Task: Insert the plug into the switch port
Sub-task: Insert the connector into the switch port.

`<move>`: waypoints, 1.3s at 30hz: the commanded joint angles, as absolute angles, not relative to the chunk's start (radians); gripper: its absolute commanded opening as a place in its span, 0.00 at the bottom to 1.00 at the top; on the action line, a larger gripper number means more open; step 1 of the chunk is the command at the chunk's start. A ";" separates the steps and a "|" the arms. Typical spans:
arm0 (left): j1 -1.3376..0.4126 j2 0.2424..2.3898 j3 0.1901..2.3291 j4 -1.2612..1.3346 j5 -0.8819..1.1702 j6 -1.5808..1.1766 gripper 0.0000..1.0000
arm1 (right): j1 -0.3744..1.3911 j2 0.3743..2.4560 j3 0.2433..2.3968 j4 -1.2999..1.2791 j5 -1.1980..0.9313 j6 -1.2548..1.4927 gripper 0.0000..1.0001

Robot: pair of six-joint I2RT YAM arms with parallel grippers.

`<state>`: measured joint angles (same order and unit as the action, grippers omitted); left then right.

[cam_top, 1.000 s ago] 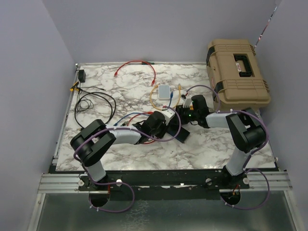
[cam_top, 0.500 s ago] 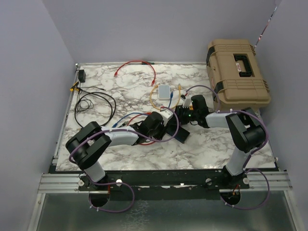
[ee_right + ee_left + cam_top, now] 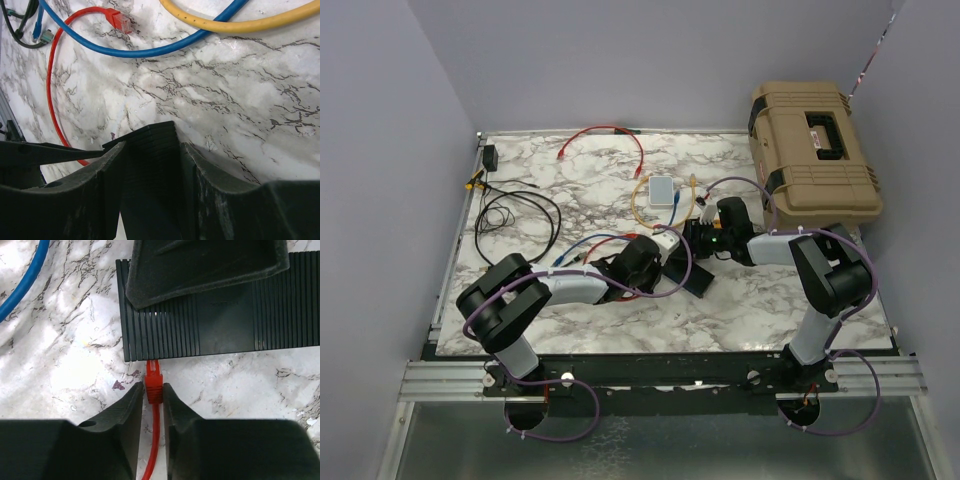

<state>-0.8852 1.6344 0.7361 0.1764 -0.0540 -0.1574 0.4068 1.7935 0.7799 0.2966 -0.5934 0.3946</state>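
The switch (image 3: 200, 325) is a flat black ribbed box lying on the marble table (image 3: 65, 355). My right gripper (image 3: 150, 144) is shut on one end of the switch (image 3: 150, 172), and one of its fingers (image 3: 200, 265) lies across the top. A red plug (image 3: 153, 374) on a red cable sits between the fingers of my left gripper (image 3: 152, 389), which press on both its sides. Its tip meets the switch's near long edge. In the top view the two grippers meet mid-table around the switch (image 3: 695, 275).
Loose blue (image 3: 150, 50) and yellow (image 3: 240, 22) cables and another red plug (image 3: 119, 20) lie beyond the switch. A small grey-white box (image 3: 662, 190) sits behind, a tan case (image 3: 813, 150) at right, a black adapter (image 3: 490, 157) and a coiled black cable (image 3: 515, 212) at left.
The left arm's elbow has swung a little to the left and toward the near edge, while its gripper stays at the switch. The right arm has not moved.
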 commanded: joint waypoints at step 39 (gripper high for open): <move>-0.882 1.670 0.794 0.318 -0.051 0.138 0.41 | 0.321 1.486 0.729 -0.098 0.027 0.536 0.76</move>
